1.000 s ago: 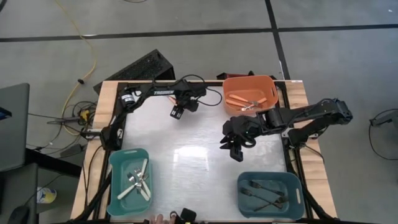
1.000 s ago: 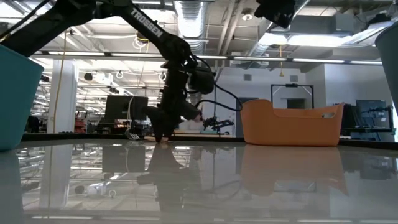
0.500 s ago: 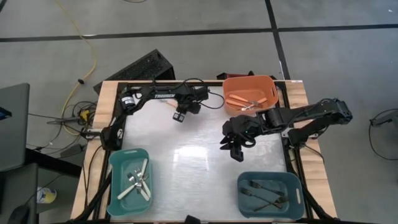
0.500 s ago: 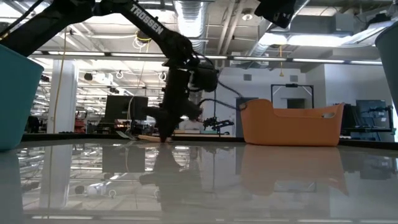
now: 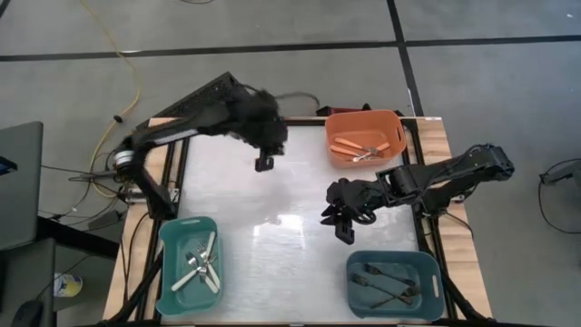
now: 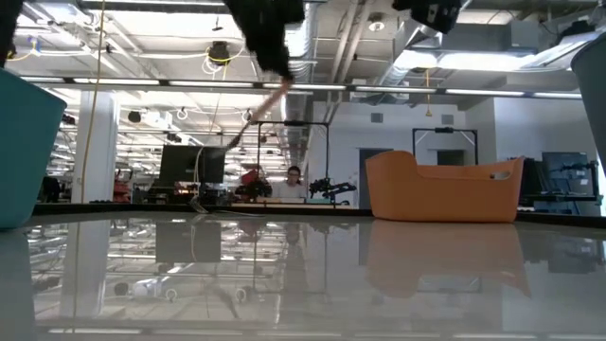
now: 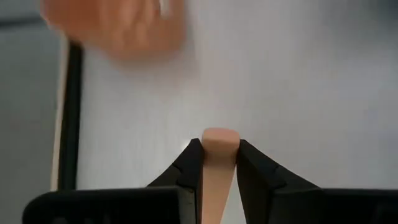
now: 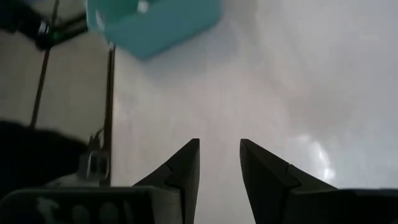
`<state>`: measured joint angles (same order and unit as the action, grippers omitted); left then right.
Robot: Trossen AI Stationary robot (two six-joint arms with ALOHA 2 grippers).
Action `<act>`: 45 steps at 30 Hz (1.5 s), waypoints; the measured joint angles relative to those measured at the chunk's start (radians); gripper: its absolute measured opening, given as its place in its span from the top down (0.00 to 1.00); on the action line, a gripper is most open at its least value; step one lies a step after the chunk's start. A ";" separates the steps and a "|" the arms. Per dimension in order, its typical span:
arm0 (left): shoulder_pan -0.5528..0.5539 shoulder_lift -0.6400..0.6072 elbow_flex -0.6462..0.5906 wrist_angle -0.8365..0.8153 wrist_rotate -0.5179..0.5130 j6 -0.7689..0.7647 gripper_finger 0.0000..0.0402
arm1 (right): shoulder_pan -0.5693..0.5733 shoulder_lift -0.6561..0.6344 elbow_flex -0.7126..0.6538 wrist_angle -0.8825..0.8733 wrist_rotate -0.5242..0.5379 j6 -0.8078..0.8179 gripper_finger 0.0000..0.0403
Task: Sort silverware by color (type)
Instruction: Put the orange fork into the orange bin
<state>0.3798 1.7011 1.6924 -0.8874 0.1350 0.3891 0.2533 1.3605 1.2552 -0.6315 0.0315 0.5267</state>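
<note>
Silverware piece point(image 7: 217, 163) | flat smooth orange handle | left end effector point(image 7: 217, 160) pinching

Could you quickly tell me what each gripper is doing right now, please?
Left gripper: shut on an orange-handled utensil, lifted above the table.
Right gripper: open, empty, over the table.

No lettering, label, number or sign can be read anywhere in these views.

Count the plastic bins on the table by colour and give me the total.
orange bin: 1
teal bin: 1
blue bin: 1
Total: 3 bins
</note>
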 joint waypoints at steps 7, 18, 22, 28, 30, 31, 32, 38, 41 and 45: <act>-0.038 -0.227 -0.062 0.258 0.092 -0.404 0.89 | -0.033 0.022 -0.002 0.157 0.190 -0.048 0.66; -0.156 -0.565 -0.641 0.919 -0.126 -0.767 0.89 | -0.139 0.138 -0.002 0.465 0.222 -0.240 0.66; -0.193 -0.619 -0.750 0.994 -0.230 -0.803 0.89 | -0.172 0.189 0.000 0.479 0.257 -0.241 0.66; -0.244 -0.628 -0.795 1.027 -0.261 -0.785 0.89 | -0.192 0.242 -0.001 0.532 0.245 -0.288 0.66; -0.262 -0.622 -0.795 1.043 -0.289 -0.754 0.89 | -0.192 0.259 0.000 0.565 0.239 -0.318 0.66; -0.268 -0.622 -0.797 1.040 -0.304 -0.743 0.89 | -0.192 0.266 -0.001 0.579 0.240 -0.324 0.66; -0.273 -0.622 -0.797 1.045 -0.316 -0.740 0.89 | -0.192 0.267 -0.001 0.583 0.249 -0.325 0.66; -0.284 -0.621 -0.797 1.085 -0.343 -0.771 0.89 | -0.195 0.264 0.000 0.602 0.308 -0.322 0.66; -0.284 -0.621 -0.797 1.090 -0.375 -0.775 0.89 | -0.198 0.265 0.000 0.628 0.312 -0.355 0.66; -0.283 -0.621 -0.797 1.098 -0.382 -0.823 0.89 | -0.205 0.264 0.000 0.621 0.354 -0.344 0.66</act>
<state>0.0965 1.0798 0.8955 0.2104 -0.2466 -0.4337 0.0486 1.6249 1.2552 -0.0101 0.3858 0.1822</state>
